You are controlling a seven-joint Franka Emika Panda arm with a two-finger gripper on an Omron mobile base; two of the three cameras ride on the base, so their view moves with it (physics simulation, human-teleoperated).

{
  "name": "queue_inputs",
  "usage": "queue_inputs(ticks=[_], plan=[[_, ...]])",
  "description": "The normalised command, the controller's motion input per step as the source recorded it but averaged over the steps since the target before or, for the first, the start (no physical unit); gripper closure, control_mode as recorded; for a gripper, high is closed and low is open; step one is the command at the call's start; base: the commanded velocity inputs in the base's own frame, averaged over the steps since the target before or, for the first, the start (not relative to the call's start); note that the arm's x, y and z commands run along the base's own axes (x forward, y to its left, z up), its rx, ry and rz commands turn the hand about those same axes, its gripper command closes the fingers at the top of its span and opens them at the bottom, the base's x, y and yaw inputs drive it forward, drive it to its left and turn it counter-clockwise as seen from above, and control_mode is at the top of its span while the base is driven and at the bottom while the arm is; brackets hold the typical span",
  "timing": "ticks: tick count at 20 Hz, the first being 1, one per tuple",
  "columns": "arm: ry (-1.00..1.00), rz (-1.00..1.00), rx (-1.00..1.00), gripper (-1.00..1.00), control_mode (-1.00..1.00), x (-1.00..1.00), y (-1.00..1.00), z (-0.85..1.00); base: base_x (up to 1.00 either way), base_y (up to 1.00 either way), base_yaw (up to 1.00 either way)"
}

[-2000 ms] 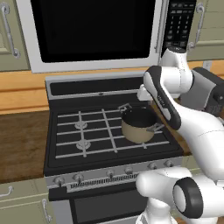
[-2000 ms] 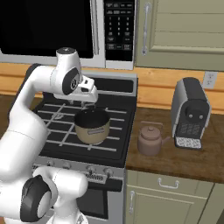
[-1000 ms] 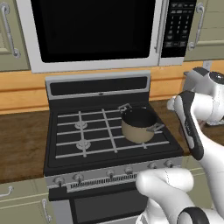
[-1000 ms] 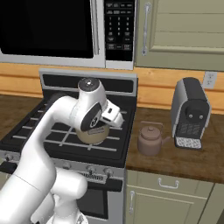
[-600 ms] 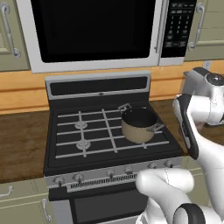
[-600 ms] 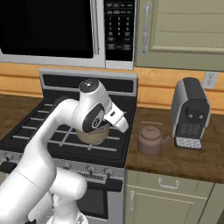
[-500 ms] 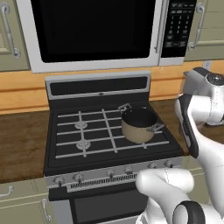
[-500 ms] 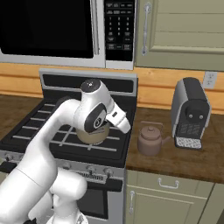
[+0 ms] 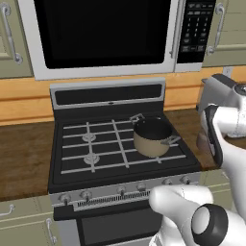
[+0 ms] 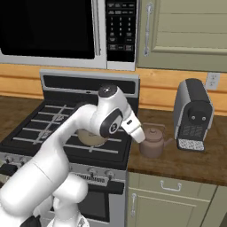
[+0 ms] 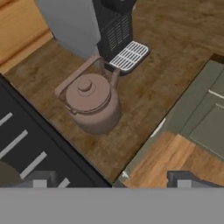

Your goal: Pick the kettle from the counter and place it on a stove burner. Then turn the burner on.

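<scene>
Stove [image 9: 72, 175] is sitting on the left w/ a tan pot [image 9: 152, 138] on its front right burner [image 9: 158, 153]. Two free burners [image 9: 91, 158] are waiting on the left side of the top. Knobs [image 9: 85, 195] are lining the front edge.

Next, going right, the gripper [image 11: 111, 178] is hanging above the counter [image 10: 190, 163], just right of the stove edge. Its fingers [image 11: 38, 178] are spreading wide apart, gripping nothing.

Kettle [image 10: 153, 141] is standing upright on the counter, between the stove and the coffee machine [image 10: 192, 115], near both. In the hand view the kettle [image 11: 91, 101] is sitting close to the machine's drip tray [image 11: 129, 55], w/ its spout pointing that way; can't tell if they are touching.

Handling, my guess: kettle is looking like hard metal, so it won't squash or break. Prob. light if empty, can't see if water is inside. Round smooth sides are looking slippery & maybe too fat for the fingers. Thin arched handle [image 11: 77, 73] on top is looking like the best spot to grab, fingers closing across it at the middle. Kettle may be swinging a bit under the handle, so lifting slow is smart.
</scene>
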Motion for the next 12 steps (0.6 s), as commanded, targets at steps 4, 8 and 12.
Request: queue_inputs(ticks=[4, 8, 12], plan=[[0.09, -0.15, 0.14, -1.0, -1.0, 0.29, -0.45, -0.09, 0.0, 0.0, 0.0], [0.1, -0.11, 0.18, -1.0, -1.0, 0.3, -0.35, 0.0, 0.0, 0.0, 0.0], [0.07, -0.04, 0.13, -1.0, -1.0, 0.38, -0.09, 0.0, 0.0, 0.0, 0.0]])
